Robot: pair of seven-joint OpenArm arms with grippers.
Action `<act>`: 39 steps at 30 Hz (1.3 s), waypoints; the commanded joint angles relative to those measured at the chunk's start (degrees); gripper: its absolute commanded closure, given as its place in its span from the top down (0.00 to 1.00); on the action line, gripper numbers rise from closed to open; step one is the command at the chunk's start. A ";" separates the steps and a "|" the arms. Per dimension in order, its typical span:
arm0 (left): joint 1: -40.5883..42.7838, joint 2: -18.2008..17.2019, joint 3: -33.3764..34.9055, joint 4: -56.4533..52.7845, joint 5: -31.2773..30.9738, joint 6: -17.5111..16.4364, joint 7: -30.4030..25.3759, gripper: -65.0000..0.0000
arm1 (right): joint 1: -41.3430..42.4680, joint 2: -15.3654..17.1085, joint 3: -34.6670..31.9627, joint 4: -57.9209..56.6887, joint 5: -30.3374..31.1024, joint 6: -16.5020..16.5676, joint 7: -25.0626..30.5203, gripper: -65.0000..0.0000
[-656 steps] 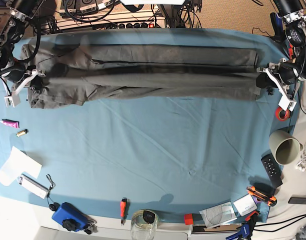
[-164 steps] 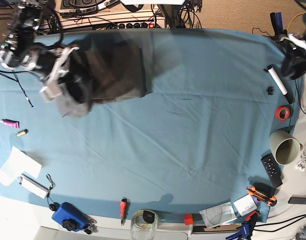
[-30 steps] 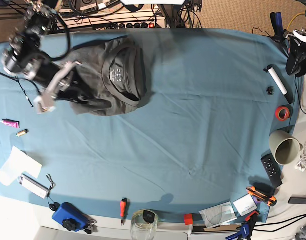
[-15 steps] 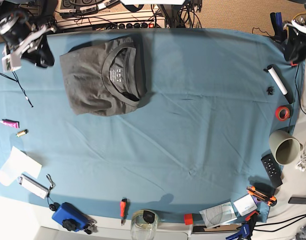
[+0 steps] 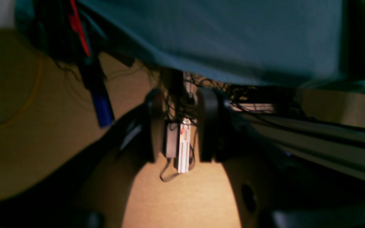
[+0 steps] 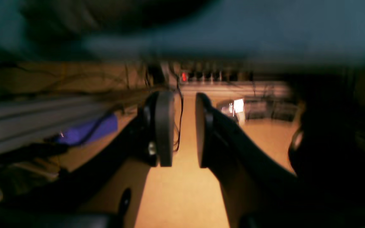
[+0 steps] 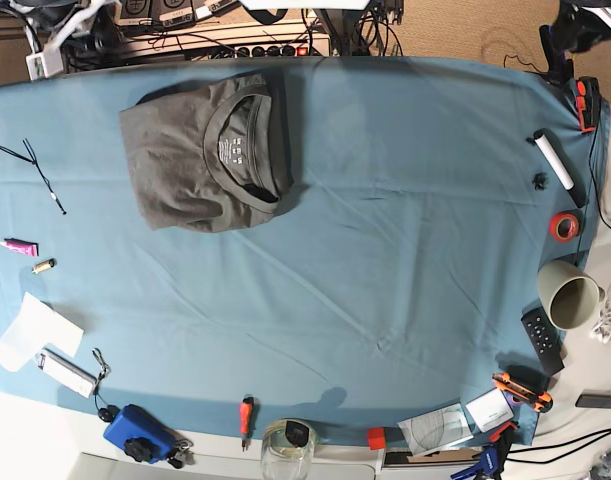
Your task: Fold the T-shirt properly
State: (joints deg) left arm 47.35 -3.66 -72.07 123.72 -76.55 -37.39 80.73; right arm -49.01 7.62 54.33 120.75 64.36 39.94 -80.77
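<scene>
The T-shirt [image 7: 207, 155] lies folded into a compact rectangle on the blue tablecloth [image 7: 385, 250], up toward the cloth's far edge and nearer its left side in the base view. Its long axis runs from the cloth's far edge toward the near edge, slightly slanted. The collar [image 7: 247, 150] sits on the bundle's right half, its opening turned toward the middle of the cloth, with the small neck label showing inside it.

Neither arm touches the shirt. In the base view only a white piece of the right arm [image 7: 55, 35] shows beyond the cloth's far left corner, and a dark piece of the left arm [image 7: 583, 20] beyond the far right corner.

The wrist views show what the base view cannot. The left gripper [image 5: 180, 126] has its jaws parted with nothing between them, hanging over the wooden floor just past the cloth's edge. The right gripper [image 6: 184, 126], blurred, also stands apart and empty, likewise off the cloth. Neither wrist view clearly shows the shirt.
</scene>
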 commanded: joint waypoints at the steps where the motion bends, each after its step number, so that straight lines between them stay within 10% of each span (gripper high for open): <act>1: 1.55 0.07 -0.44 0.63 -1.01 -0.22 -0.73 0.27 | -1.27 0.76 0.48 -0.66 0.48 0.06 0.77 0.19; 23: 3.02 5.25 -0.42 -22.84 2.21 -2.61 -0.73 0.27 | 2.71 13.31 -23.04 -34.16 -15.04 0.06 0.77 0.19; 31: 2.80 4.74 6.64 -27.41 12.33 -2.61 -2.93 0.14 | 5.38 13.35 -23.54 -35.54 -16.41 0.06 0.87 0.19; 39: 1.95 4.44 26.80 -27.41 38.23 2.75 -21.05 0.08 | 5.44 13.35 -23.54 -36.52 -17.31 0.06 4.87 0.19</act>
State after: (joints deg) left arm 48.40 1.17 -44.77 95.59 -37.17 -34.11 59.72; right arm -43.00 20.01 30.35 83.79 46.76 39.94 -75.53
